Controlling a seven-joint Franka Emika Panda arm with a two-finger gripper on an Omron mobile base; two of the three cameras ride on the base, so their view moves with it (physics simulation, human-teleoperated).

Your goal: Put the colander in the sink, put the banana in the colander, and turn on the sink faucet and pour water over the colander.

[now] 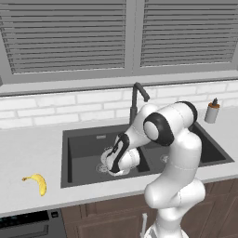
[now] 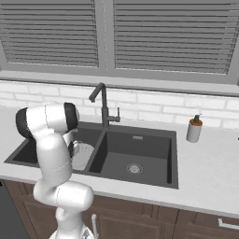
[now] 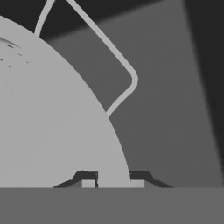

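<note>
- The colander is in my grip: my gripper has its two tips pinched on the rim, one on each side of the wall. It hangs low inside the left basin of the sink, light grey against the dark floor.
- I judge the step in hand to be setting it down. To do it well I should lower until the base sits flat on the basin floor, near the drain, then spread the tips and lift straight up so the rim does not catch and tip.
- It should end within reach of the sink faucet, whose spout hooks over the sink's right side from behind the divider.
- The banana waits on the counter left of the sink, well apart.
- Count: one colander, one banana, one faucet, two basins, one soap bottle far right.
</note>
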